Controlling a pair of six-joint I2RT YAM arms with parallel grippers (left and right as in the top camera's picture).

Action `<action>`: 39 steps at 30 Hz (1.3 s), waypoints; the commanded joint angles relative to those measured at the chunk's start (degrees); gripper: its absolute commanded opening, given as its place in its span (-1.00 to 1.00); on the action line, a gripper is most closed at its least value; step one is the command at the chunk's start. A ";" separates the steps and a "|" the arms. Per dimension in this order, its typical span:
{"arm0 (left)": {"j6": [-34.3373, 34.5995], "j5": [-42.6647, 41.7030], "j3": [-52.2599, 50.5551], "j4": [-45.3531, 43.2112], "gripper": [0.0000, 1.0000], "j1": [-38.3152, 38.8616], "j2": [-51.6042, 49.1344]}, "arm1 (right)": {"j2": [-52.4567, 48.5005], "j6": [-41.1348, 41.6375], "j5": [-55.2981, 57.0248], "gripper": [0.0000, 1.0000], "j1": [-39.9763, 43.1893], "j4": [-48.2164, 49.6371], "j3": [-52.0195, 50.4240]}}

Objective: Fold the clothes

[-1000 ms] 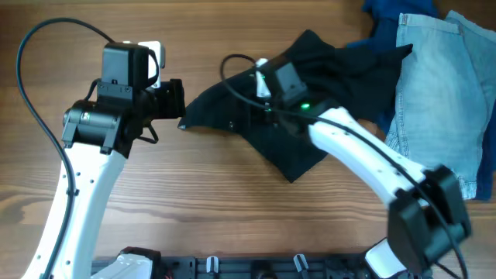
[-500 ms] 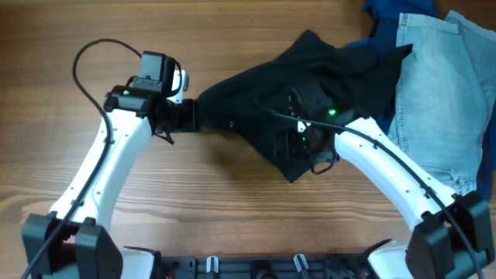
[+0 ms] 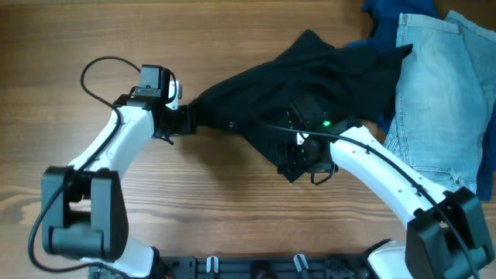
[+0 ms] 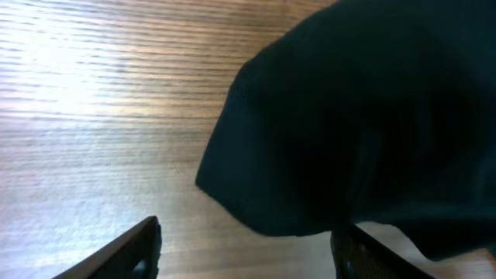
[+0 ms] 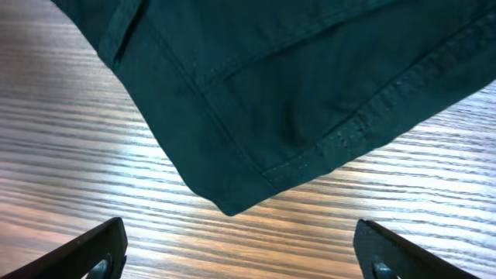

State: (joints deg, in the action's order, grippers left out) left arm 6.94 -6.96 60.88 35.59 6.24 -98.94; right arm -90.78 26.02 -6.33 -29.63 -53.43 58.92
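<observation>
Since a moment ago, a move down by the left gripper (image 3: 183, 122), now at the left tip of the black cloth (image 3: 325, 74). Its fingers (image 4: 136, 248) spread apart, pinching nothing, cloth edge just ahead. Right gripper (image 3: 298, 159) at the cloth's bottom corner, spread wide too. One black cloth mid wooden table (image 3: 155, 209); one light blue jeans (image 3: 442, 93) and one dark blue cloth (image 3: 384, 15) at the right.

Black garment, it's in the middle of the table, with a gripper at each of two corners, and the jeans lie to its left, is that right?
Not quite: the overhead view shows the jeans to the right of the black garment, not its left. The rest holds, with the left gripper and the right gripper each at a corner.
</observation>
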 commanded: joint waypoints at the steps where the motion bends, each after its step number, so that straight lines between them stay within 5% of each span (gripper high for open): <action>1: -4.31 -0.28 -0.35 -3.76 0.38 -0.33 -4.02 | 0.42 -0.50 0.39 0.85 -1.42 0.31 -2.34; 11: -5.27 0.00 -0.35 -15.10 0.15 -0.42 -9.44 | 0.42 0.98 0.48 0.74 -1.55 3.80 -5.05; 21: -5.25 3.67 0.11 -18.49 0.11 -0.42 -7.08 | 0.37 1.20 0.57 0.68 -1.55 6.43 -6.60; 25: -5.22 3.82 0.09 -19.26 -0.21 -0.42 -7.08 | 0.35 2.16 0.09 0.63 -1.55 11.82 -11.56; 27: -5.22 3.82 0.09 -19.80 -0.15 -0.39 -7.08 | 0.35 2.56 -0.28 0.63 -1.55 15.37 -14.47; 32: -5.25 3.85 0.20 -21.22 0.33 -0.37 -6.88 | 0.35 2.62 -0.26 0.57 -1.55 24.06 -19.45; 39: -5.20 4.55 0.20 -16.85 0.40 -0.37 0.33 | 0.24 2.64 0.66 0.12 -1.55 30.51 -21.88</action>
State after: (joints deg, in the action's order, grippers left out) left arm 2.00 -3.70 60.69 17.58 6.24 -104.22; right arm -88.27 28.40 -5.85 -30.98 -23.38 39.75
